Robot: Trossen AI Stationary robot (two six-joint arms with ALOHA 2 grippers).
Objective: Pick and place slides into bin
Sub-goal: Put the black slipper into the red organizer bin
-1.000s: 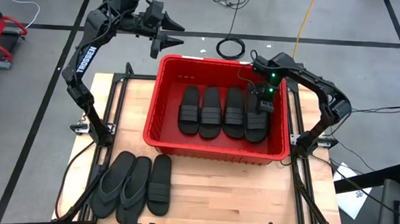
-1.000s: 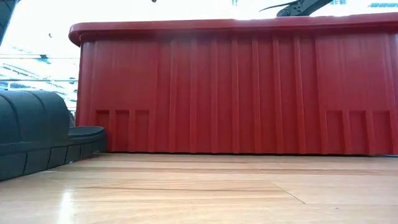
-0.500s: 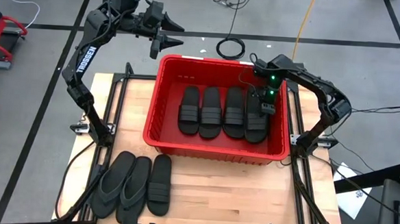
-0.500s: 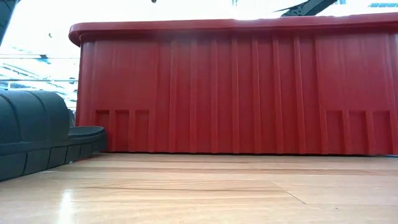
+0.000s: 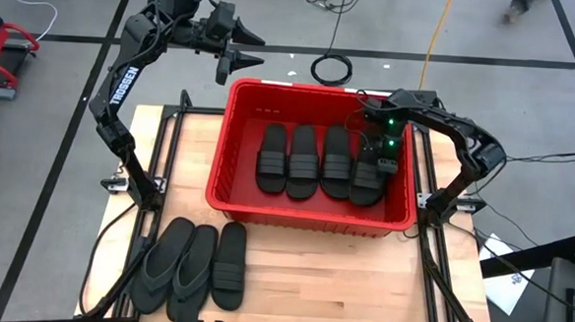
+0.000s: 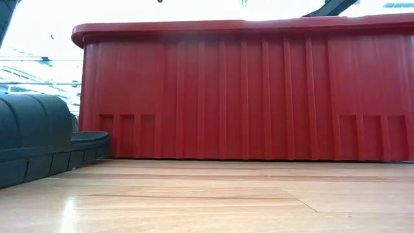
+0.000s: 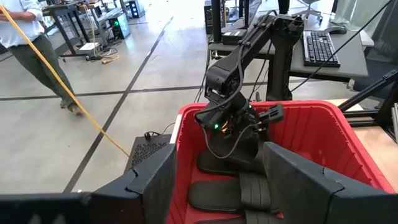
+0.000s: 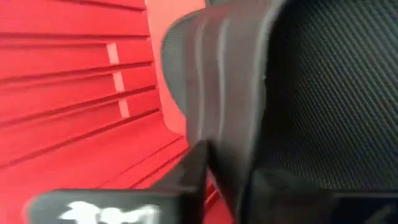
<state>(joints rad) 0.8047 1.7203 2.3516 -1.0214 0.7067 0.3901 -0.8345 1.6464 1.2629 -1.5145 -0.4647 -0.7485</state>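
The red bin (image 5: pixel 304 218) stands mid-table; its near wall fills the low view (image 6: pixel 246 97). Three black slides (image 5: pixel 303 160) lie side by side on its floor, straps up. A fourth slide (image 5: pixel 363 185) lies at their right. My right gripper (image 5: pixel 379 162) is down inside the bin on this fourth slide. My left gripper (image 5: pixel 242 48) is open and empty, high up beyond the bin's far left corner. Two flip-flops (image 5: pixel 176 266) and one slide (image 5: pixel 229 264) lie on the table near its front left. My right gripper holds the fourth slide by its ribbed band strap (image 8: pixel 224 93), coming from above inside the bin. One finger (image 8: pixel 193 168) shows outside the strap's edge; the strap hides the other. The slide lies low in the bin beside the others.
The bin's right wall (image 5: pixel 410 177) is close beside my right gripper. A coiled black cable (image 5: pixel 330 70) lies on the floor beyond the bin. In the low view a slide (image 6: pixel 32 142) shows at the left. Bare wooden table (image 5: pixel 340 282) lies in front of the bin.
My right gripper has gone a little toward the table's near edge and down into the bin, with the fourth slide.
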